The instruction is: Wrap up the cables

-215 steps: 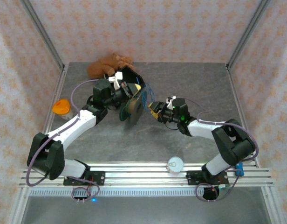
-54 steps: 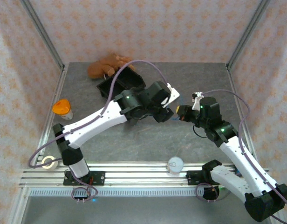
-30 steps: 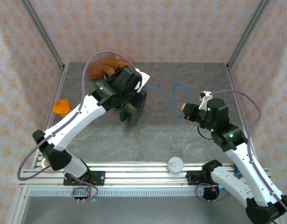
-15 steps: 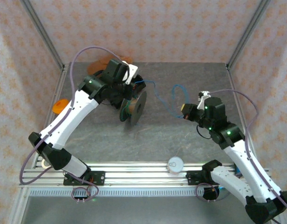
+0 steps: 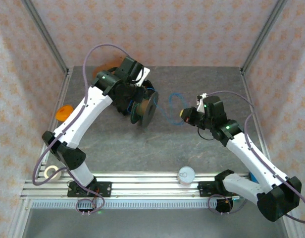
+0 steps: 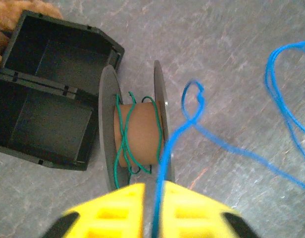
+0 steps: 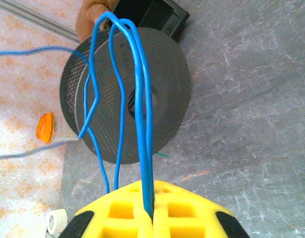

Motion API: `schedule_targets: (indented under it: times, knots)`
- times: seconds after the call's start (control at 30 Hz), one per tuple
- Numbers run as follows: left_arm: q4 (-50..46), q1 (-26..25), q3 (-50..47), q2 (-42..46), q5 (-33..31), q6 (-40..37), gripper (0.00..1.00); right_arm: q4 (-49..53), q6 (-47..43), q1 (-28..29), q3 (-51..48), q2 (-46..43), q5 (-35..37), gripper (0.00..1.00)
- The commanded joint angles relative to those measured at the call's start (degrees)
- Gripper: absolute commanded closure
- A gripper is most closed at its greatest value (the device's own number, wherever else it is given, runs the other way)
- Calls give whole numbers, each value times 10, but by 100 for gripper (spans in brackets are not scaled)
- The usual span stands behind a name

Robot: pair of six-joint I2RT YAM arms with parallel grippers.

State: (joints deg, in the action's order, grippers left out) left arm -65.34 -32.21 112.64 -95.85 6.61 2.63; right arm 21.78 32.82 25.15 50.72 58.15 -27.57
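- Grey marbled surface (image 5: 192,148): carries everything. The work sits at its far-left middle.
- Black two-compartment plastic tray (image 6: 63,34): far left, both compartments bare, just beside the spool's left flange.
- Grey perforated spool with a brown core (image 6: 140,134): stands on edge. Judged light and free to roll or tip if a cable is pulled sideways, so any pull should run in line with the core.
- Left tool (image 6: 153,188): hovers just on the near side of the spool. Its yellow jaws stand a narrow slit apart with the blue cable running through the slit. Cannot tell whether it is pinched or merely guided.
- Right tool (image 7: 151,191): right of the spool and well apart from it, jaws closed on several bunched strands of the blue cable.
- Thin blue cable (image 6: 286,109): spans from the spool area to the right tool in slack, kinked loops.
  - Judged very light, limp and slightly springy, with a smooth jacket likely to slip between pads.
  - Best taken close to the spool, leaving a short free length, with tension held from the far end.
- Thin green cable (image 6: 124,134): a few loose, crossing turns on the core. The turns look unsecured and easily dislodged.
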Motion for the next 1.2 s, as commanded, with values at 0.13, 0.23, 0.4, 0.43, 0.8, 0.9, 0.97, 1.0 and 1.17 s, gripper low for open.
schedule_targets:
  times: [0.13, 0.23, 0.4, 0.43, 0.8, 0.9, 0.97, 1.0, 1.17]
  knots:
    - [-2, 6, -22, 0, -31, -11, 66, -23, 33, 4, 25, 30, 33, 100]
    - [23, 7, -44, 4, -34, -10, 51, -18, 36, 3, 36, 43, 64, 100]
    - [90, 9, -82, 40, -43, -7, 14, -12, 38, -10, 65, 70, 73, 100]
    - [110, 9, -92, 49, -49, -9, 4, -14, 38, -13, 71, 76, 70, 100]
    - [307, 46, -222, 67, -75, -18, 0, -21, 49, -52, 135, 166, 24, 100]
    - [351, 59, -248, 67, -44, -15, 0, -25, 62, -68, 145, 185, -8, 100]
    - [372, 69, -260, 64, -18, -15, 0, -33, 72, -77, 145, 193, -28, 100]
    - [383, 73, -269, 64, -14, -17, 0, -36, 75, -80, 146, 197, -36, 100]
    - [420, 97, -301, 57, 31, -22, 1, -55, 92, -102, 143, 220, -78, 100]
